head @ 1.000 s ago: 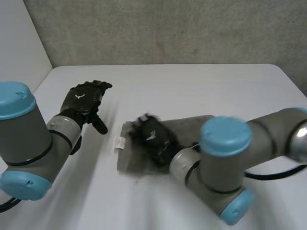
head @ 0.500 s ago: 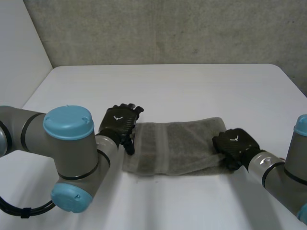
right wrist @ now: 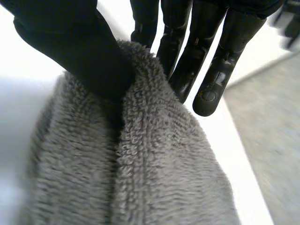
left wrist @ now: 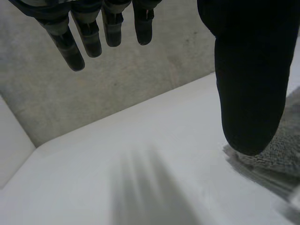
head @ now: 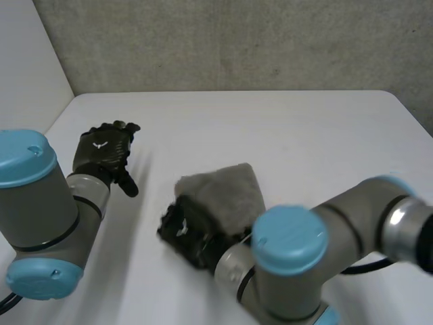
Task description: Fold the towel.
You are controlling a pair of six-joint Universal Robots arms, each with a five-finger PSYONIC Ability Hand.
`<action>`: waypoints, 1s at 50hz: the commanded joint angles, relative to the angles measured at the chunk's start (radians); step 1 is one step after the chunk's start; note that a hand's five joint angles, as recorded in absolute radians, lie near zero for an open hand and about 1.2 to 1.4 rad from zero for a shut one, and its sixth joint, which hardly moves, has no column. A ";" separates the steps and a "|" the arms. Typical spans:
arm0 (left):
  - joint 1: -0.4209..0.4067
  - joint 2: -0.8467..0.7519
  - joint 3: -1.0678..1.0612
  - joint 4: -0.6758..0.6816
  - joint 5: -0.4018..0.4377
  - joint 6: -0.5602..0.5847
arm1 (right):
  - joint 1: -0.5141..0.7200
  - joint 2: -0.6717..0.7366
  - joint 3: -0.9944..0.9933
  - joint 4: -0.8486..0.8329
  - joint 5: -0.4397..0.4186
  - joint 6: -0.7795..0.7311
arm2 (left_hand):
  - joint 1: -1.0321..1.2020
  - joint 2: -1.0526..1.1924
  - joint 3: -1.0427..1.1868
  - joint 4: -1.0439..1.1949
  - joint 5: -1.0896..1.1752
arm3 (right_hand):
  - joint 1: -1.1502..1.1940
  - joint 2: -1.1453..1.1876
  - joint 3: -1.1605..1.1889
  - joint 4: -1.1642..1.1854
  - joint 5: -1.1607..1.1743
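Grey towel (head: 223, 193) is lying folded mid-table (head: 284, 122). Right hand (head: 184, 231) is pinching a fold at the towel's robot-side edge, thumb pressing cloth against the fingers. Left hand (head: 101, 150) is hovering left of the towel, well apart, fingers straight and holding nothing.

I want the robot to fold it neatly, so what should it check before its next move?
1. Right hand grips the towel: ok, thumb and fingers pinch a fold of it.
2. Left hand is off the towel: ok, it is open and set apart beside it.
3. Towel lies flat: not ok, it humps up at the right hand.
4. Edges line up: cannot tell, the right hand and arm hide the near side.
5. Towel sits well on the table: ok, away from its edges.
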State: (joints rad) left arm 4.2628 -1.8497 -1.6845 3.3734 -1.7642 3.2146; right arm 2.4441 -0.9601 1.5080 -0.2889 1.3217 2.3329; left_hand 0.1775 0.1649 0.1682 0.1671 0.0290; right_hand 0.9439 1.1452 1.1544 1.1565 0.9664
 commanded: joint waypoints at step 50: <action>-0.227 -0.105 0.328 -0.258 -0.080 -0.148 | -0.457 -0.208 -0.175 0.295 0.089 0.672 | 0.004 0.016 0.013 0.014 -0.022 | -0.769 -0.971 -0.980 -0.982 -0.966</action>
State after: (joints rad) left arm 4.0227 -2.1133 -1.3778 3.1173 -1.8539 3.0631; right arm 2.0126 -1.0140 1.3328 0.0506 1.2534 2.9956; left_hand 0.1763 0.1670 0.1683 0.1683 0.0273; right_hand 0.2109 0.2313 0.2111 0.2308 0.0578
